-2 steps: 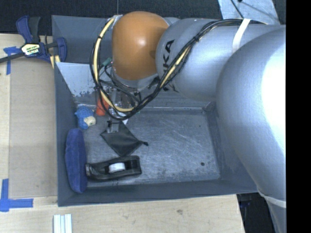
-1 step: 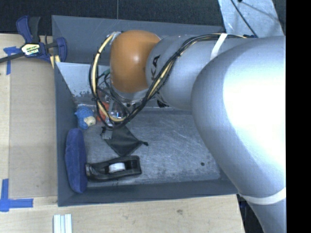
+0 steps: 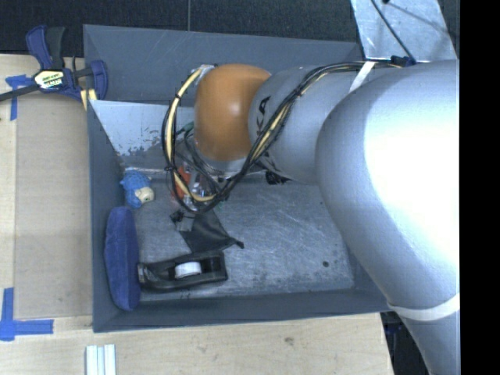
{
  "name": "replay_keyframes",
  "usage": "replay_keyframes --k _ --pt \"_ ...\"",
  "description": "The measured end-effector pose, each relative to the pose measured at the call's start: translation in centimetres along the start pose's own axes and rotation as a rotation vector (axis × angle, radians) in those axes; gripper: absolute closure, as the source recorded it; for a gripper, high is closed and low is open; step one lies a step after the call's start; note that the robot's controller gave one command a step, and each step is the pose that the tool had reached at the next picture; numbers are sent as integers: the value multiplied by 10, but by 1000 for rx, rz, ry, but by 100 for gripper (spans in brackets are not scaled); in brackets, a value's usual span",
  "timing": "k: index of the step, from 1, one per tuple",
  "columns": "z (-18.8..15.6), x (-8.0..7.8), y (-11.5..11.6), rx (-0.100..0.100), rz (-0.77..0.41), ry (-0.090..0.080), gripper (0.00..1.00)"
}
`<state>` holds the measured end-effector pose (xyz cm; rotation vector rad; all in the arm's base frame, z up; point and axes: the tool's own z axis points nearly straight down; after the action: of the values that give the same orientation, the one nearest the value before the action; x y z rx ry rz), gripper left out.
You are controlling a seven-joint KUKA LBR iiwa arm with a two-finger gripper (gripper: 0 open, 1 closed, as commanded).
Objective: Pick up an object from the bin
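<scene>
My gripper hangs low over the left middle of the bin, mostly hidden under the arm's wrist. Just below it lies a black, angular flat piece, touching or nearly touching the gripper's underside. A black tape dispenser with a white roll lies on its side in front of that piece, near the bin's front wall. Left of the gripper sits a small blue and yellow toy.
A long dark-blue soft pad lies along the bin's left wall, its lower end beside the tape dispenser. The arm with its orange cover and cables covers the bin's back and right side.
</scene>
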<state>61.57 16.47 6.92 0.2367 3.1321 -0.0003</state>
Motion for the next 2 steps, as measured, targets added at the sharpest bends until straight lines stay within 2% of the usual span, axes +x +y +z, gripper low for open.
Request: replay_keyframes --k 1,2 --pt "-2 -7 -47 1 104 -1 0" --pt "-1 -6 -45 -1 103 0 100"
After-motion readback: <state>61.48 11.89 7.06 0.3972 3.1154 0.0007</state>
